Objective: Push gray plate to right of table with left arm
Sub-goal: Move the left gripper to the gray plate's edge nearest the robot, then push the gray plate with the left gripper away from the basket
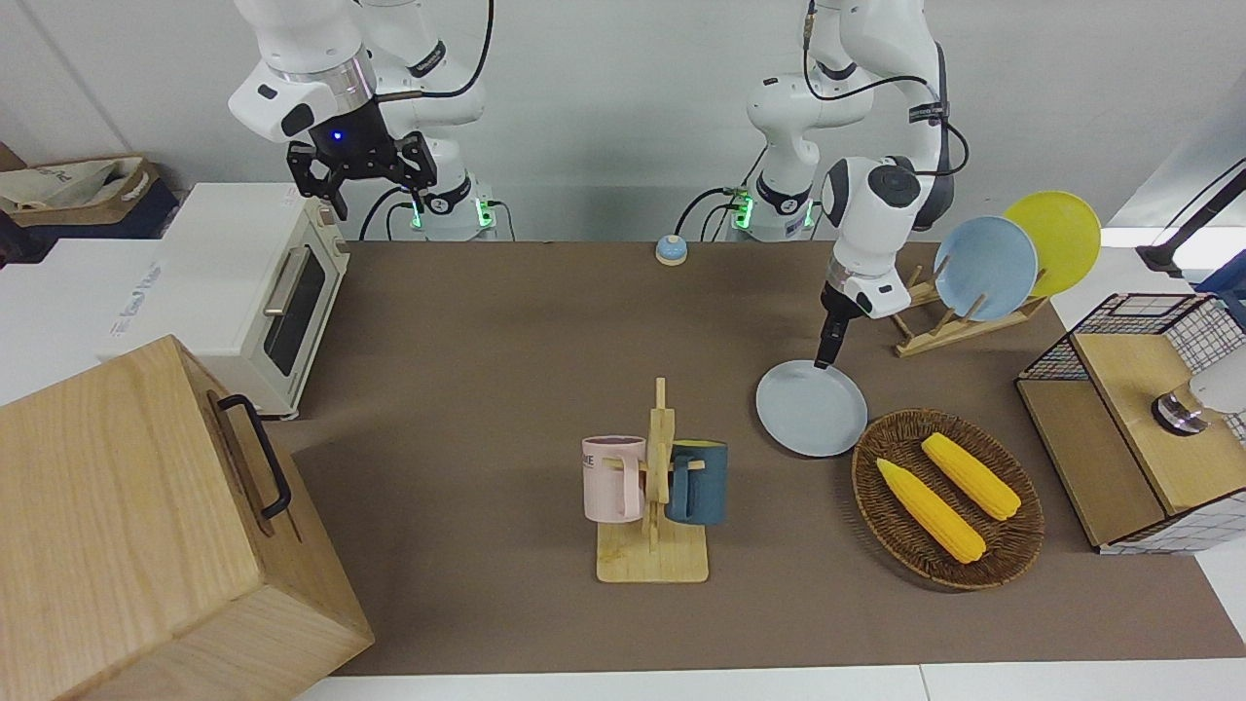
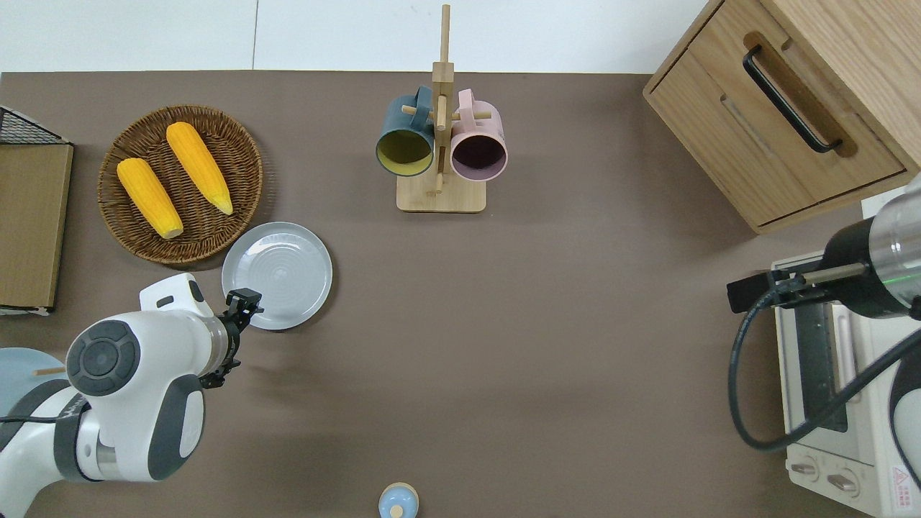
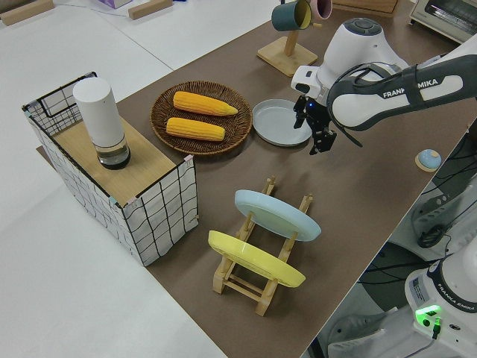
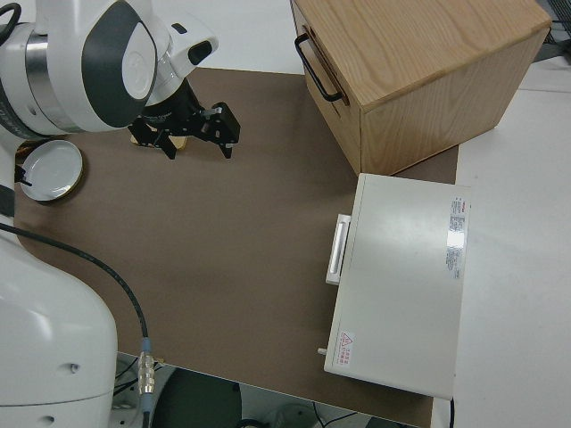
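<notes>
The gray plate (image 1: 811, 409) (image 2: 280, 273) (image 3: 277, 123) lies flat on the brown table (image 1: 487, 341), close beside the wicker basket and toward the left arm's end. My left gripper (image 1: 824, 362) (image 2: 245, 302) (image 3: 314, 148) points down at the plate's rim, on the edge nearer to the robots. Its fingers are open, with nothing between them. They are at or just over the rim; I cannot tell if they touch it. My right gripper (image 1: 380, 195) (image 4: 198, 147) is parked and stands open.
A wicker basket (image 1: 949, 574) with two corn cobs lies beside the plate. A mug rack (image 1: 654, 487) with a pink and a dark blue mug stands mid-table. A dish rack (image 1: 959, 326), a wire-sided box (image 1: 1129, 428), a toaster oven (image 1: 253, 292), a wooden cabinet (image 1: 146, 526) and a small bell (image 1: 671, 250) line the table's ends and edge.
</notes>
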You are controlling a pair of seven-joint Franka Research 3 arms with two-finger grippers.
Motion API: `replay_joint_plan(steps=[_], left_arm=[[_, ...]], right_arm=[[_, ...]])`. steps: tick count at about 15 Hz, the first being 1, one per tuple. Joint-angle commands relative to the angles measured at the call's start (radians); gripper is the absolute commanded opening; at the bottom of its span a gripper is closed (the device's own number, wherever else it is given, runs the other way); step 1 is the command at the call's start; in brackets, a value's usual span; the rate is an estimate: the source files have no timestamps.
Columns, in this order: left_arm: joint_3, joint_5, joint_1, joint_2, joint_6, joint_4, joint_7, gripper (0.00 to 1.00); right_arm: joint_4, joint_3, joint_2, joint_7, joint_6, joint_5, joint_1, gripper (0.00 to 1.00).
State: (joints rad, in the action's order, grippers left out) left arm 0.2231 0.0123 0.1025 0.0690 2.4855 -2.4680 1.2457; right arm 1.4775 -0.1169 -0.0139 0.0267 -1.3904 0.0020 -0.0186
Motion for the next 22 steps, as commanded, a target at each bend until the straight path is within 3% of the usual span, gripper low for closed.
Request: replay_joint_plan(steps=[1,16,18,21,22], left_arm=[[-0.008,-0.026,-0.033,-0.028,0.079,-0.034,0.119,0.99],[-0.008,-0.077,-0.046,-0.057,0.096,-0.034,0.199,0.96],[-0.008,-0.077,-0.046,-0.066,0.098,-0.034,0.201,0.88],[-0.008,-0.078,-0.046,-0.067,0.096,-0.034,0.199,0.57],[-0.008,-0.08,-0.046,-0.069,0.096,-0.034,0.199,0.52]], right_arm=[[-0.008,-0.013,-0.003,0.001,0.014,0.01,0.02,0.983],[-0.008,-0.015,-0.003,0.001,0.014,0.01,0.02,0.983],[-0.008,-0.015,-0.003,0.001,0.014,0.01,0.02,0.983],[-0.008,-0.013,-0.003,0.001,0.014,0.01,0.02,0.983],[-0.008,-0.013,-0.003,0.002,0.014,0.01,0.02,0.983]])
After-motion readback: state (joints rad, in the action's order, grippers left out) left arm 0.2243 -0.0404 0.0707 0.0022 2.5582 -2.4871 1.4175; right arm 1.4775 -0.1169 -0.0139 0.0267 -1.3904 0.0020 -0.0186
